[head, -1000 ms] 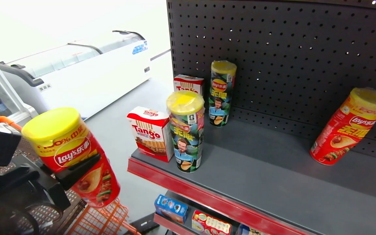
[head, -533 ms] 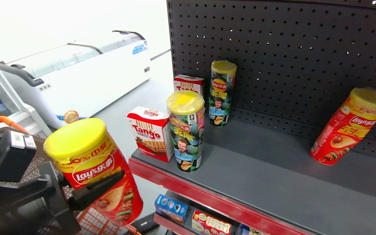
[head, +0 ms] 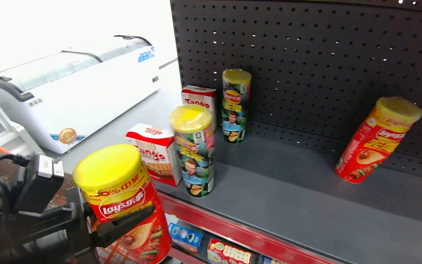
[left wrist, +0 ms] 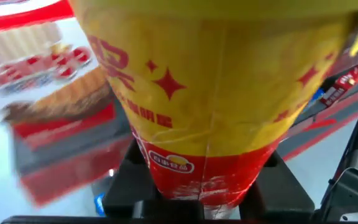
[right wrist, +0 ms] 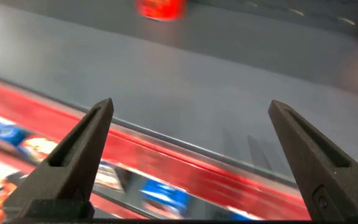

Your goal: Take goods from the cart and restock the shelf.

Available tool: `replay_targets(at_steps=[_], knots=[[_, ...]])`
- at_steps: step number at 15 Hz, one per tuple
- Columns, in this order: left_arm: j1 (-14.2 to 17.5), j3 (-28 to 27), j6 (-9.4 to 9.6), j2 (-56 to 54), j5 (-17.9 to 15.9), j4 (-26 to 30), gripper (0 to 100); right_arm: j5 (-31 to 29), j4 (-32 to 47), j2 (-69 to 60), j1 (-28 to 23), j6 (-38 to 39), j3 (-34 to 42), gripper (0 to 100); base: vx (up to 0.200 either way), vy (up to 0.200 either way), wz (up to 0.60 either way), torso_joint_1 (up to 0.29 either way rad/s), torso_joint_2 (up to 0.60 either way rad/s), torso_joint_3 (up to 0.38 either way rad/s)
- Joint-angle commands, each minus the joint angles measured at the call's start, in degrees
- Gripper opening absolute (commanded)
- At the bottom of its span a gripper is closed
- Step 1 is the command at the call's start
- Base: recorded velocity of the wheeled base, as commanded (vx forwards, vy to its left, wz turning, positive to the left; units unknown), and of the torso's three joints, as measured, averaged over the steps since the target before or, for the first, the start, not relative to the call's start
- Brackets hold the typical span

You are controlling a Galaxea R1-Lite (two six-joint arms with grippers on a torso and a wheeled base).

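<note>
A dark shelf [head: 288, 198] with a pegboard back [head: 306, 55] stands beside a white freezer [head: 68, 95]. The left claw [head: 115, 220] is clenched on a red can [head: 123, 198], yellow lid up and slightly tilted, just off the shelf's left front corner. The right claw [right wrist: 191, 106] is released, jaws wide apart above the shelf's red front edge. On the shelf stand two green cans [head: 193, 150] and two wafer boxes [head: 156, 154]. A second red can [head: 377, 139] stands in front of the pegboard, well apart from them.
</note>
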Motion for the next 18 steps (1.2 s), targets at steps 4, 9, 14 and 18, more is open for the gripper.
replay_targets(at_steps=[4, 9, 14, 18], knots=[[-0.03, -0.10, 0.03, 1.28, -0.05, 0.09, 0, 0.00, 0.01, 0.07, 0.03, -0.01, 0.00, 100, 0.000, 0.000, -0.60, 0.002, 0.01, 0.005], [0.06, -0.28, -0.05, 1.81, 0.04, -0.09, 0, 0.00, 0.01, 0.07, 0.03, -0.01, 0.00, 100, 0.000, 0.000, -0.24, 0.003, 0.00, 0.001], [0.32, -4.76, -0.14, 1.63, 0.13, -0.18, 0, 0.00, 0.01, 0.07, 0.03, -0.01, 0.00, 100, 0.000, 0.000, 0.00, 0.000, 0.00, 0.000], [0.15, -7.40, -0.76, 1.10, 0.13, 0.26, 0, 0.00, 0.01, 0.07, 0.03, -0.01, 0.00, 100, 0.000, 0.000, 0.00, 0.000, 0.00, 0.000]])
